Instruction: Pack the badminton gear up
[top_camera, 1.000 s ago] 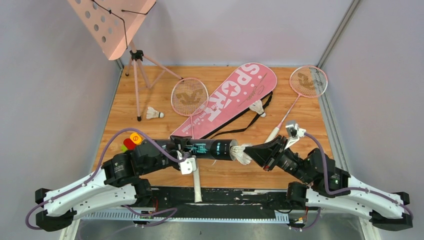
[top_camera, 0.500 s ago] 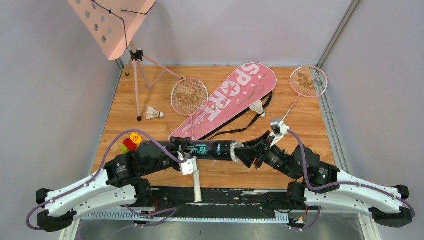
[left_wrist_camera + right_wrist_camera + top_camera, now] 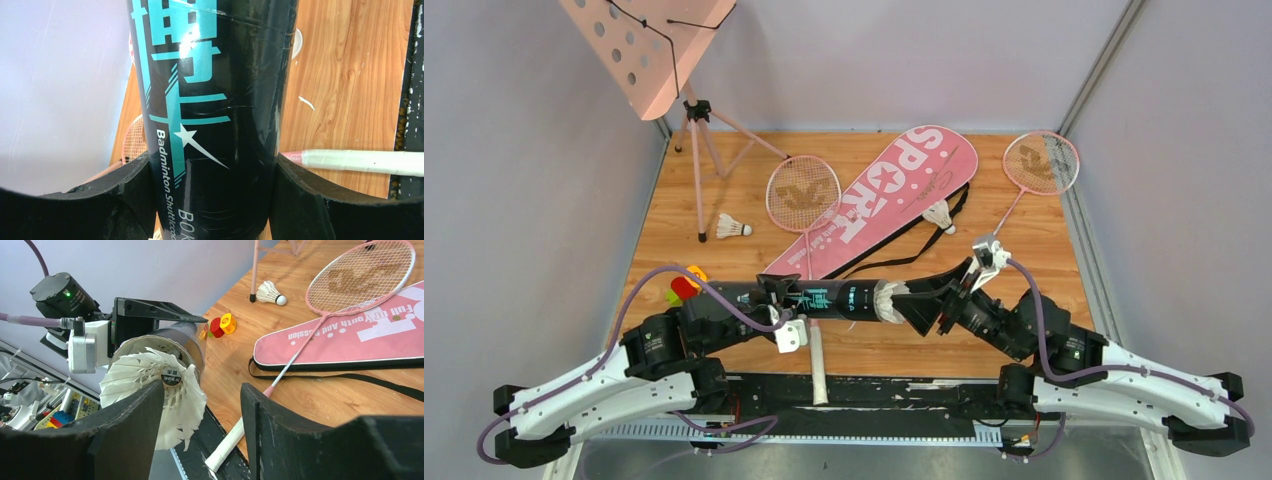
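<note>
My left gripper [image 3: 776, 300] [image 3: 210, 172] is shut on the black tube [image 3: 839, 298] [image 3: 215, 100] and holds it level above the table's near edge. A white shuttlecock [image 3: 892, 300] [image 3: 150, 375] sits in the tube's open right end, its feather skirt sticking out. At that end my right gripper [image 3: 921, 305] [image 3: 202, 390] is open, with its left finger against the feathers and no grip on them. Behind lies the pink "SPORT" bag [image 3: 879, 195] [image 3: 350, 335]. One racket [image 3: 804, 195] [image 3: 360, 275] lies left of the bag and another [image 3: 1042, 162] to its right. Two shuttlecocks [image 3: 734, 228] [image 3: 939, 215] lie loose.
A pink perforated music stand [image 3: 649, 45] on tripod legs stands at the back left. Small red, yellow and green pieces [image 3: 686, 283] [image 3: 222, 325] lie near the left arm. The left racket's white handle [image 3: 360, 161] runs under the tube to the near edge. Grey walls close in both sides.
My right gripper moved left, carried the shuttlecock into the tube's mouth and opened off it. The left arm and the tube shifted slightly left.
</note>
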You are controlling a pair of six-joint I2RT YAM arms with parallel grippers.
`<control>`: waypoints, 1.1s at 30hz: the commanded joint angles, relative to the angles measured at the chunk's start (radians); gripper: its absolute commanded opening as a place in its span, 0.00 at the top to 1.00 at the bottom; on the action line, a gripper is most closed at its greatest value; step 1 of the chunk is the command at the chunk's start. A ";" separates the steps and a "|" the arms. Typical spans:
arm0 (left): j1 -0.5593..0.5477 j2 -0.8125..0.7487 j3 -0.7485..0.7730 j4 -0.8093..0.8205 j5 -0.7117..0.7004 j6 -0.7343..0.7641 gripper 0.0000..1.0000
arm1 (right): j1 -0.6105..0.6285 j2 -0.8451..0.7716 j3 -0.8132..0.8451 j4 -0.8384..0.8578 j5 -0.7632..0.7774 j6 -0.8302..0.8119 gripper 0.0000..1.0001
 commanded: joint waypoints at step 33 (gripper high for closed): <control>0.000 -0.067 -0.015 0.095 0.038 0.024 0.53 | -0.098 0.378 0.163 0.035 -0.260 -0.085 0.27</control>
